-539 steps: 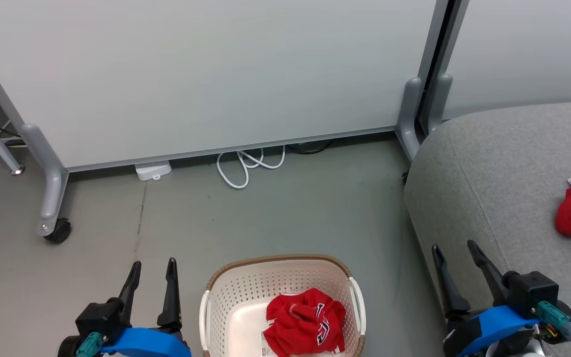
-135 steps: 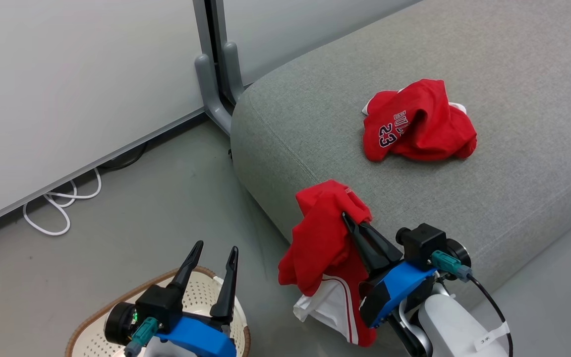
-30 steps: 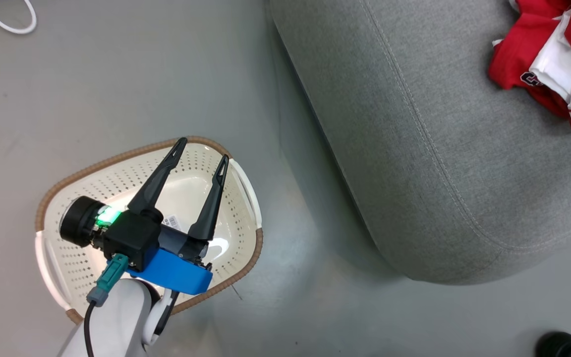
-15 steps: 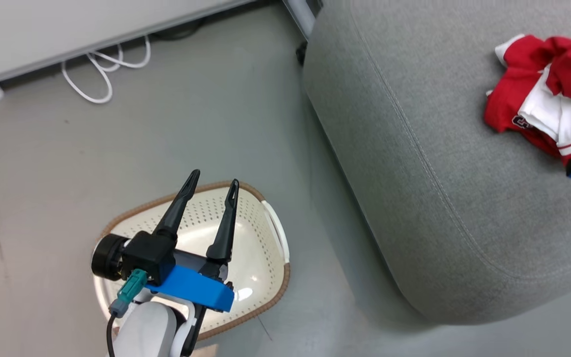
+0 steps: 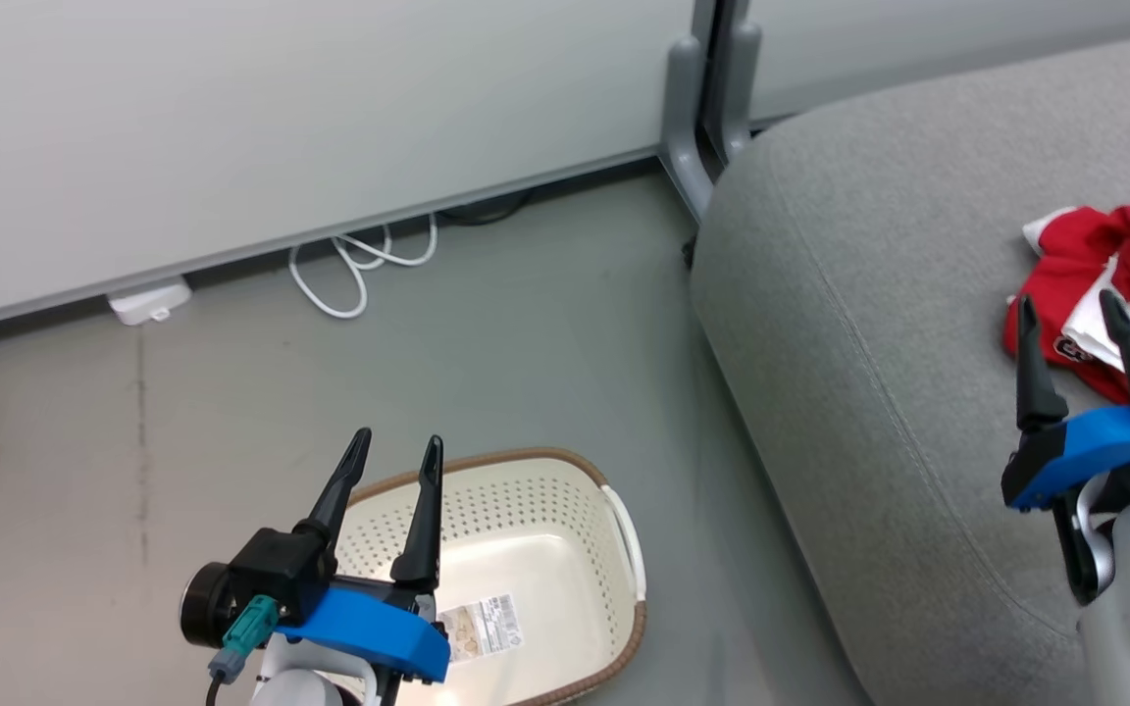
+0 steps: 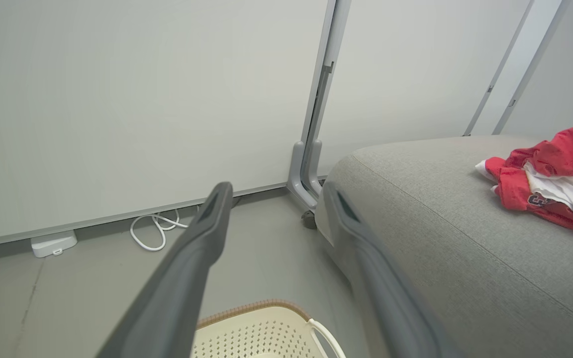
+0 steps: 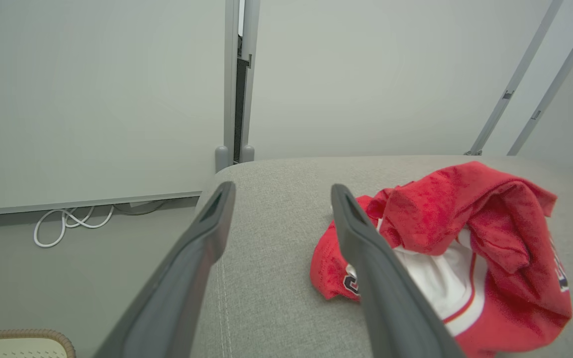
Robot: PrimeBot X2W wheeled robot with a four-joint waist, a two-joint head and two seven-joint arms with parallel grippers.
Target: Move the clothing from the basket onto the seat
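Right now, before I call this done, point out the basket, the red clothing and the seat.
basket (image 5: 526, 505): head view, on its perforated back wall.
clothing (image 7: 465, 209): right wrist view, on the upper red fold.
seat (image 5: 869, 324): head view, on the bare grey cushion top.

The clothing (image 5: 1104, 265) lies bunched on the seat (image 5: 869, 324). The left claw (image 5: 397, 437) gapes over the basket (image 5: 526, 510), the right claw (image 5: 1065, 297) by the clothing.
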